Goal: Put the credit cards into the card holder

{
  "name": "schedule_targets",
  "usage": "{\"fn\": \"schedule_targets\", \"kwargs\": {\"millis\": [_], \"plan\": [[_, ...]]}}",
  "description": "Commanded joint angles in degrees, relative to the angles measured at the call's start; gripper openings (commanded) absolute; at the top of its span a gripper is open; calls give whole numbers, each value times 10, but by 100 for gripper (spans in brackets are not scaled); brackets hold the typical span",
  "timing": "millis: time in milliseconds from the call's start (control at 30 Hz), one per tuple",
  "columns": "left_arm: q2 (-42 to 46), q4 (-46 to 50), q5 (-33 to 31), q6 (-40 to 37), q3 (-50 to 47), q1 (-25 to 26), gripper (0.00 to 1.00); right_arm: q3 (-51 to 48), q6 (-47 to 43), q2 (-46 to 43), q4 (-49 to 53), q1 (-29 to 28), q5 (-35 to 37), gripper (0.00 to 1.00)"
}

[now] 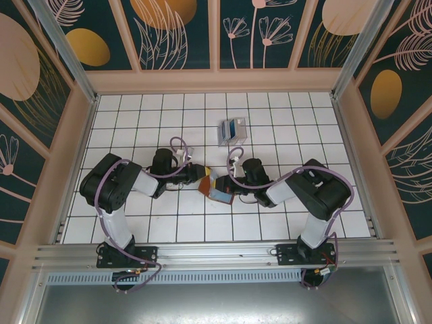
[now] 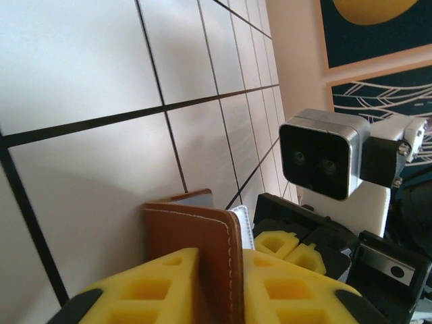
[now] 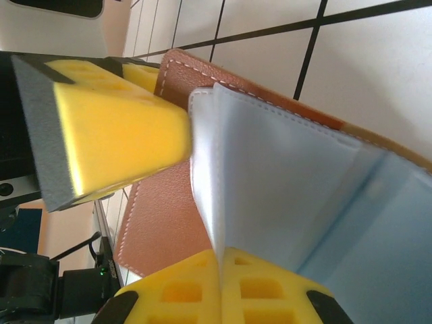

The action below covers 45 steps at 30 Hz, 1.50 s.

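Yellow pads (image 2: 155,283) of my left gripper (image 2: 219,277) pinched tight on brown cover (image 2: 192,233), white tiled table (image 1: 135,121), card holder (image 1: 214,189) spread between both my pincers mid-table, right gripper (image 3: 219,270) clamped on its pale blue lining (image 3: 283,175), credit cards (image 1: 234,126) in clear box (image 1: 224,136) beyond

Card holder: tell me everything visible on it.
Reddish-brown, leather-look card holder with pale stitching along the edge and a light blue-grey lining. It is spread open over the tiled table: the left tool pinches the brown cover, the right tool pinches a lining leaf.
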State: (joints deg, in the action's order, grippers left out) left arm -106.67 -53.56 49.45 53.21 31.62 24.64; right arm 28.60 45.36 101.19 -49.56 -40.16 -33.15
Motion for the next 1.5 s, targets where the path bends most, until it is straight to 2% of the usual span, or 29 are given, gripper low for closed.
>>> {"fn": "schedule_targets", "kwargs": {"millis": [0,200,433,1000,1133,1300,1400,1467], "plan": [[-12,-12,8,0,11,0,13,15,-3,5,-26,0,-20,5],[-11,-13,8,0,16,-1,0,16,-5,2,-19,0,-18,6],[-8,-8,1,-5,11,0,0,12,-13,-17,22,3,17,21],[-7,31,-20,-23,12,-1,0,26,-55,-110,185,10,99,41],[-5,33,-21,-25,12,0,0,57,-74,-151,266,9,136,42],[-5,24,-26,-18,11,0,0,170,-160,-161,450,-18,272,43],[-3,16,-28,-12,7,-1,0,217,-161,-140,502,-31,294,44],[-1,16,-29,-12,6,-1,0,236,-153,-121,517,-47,300,48]]}}
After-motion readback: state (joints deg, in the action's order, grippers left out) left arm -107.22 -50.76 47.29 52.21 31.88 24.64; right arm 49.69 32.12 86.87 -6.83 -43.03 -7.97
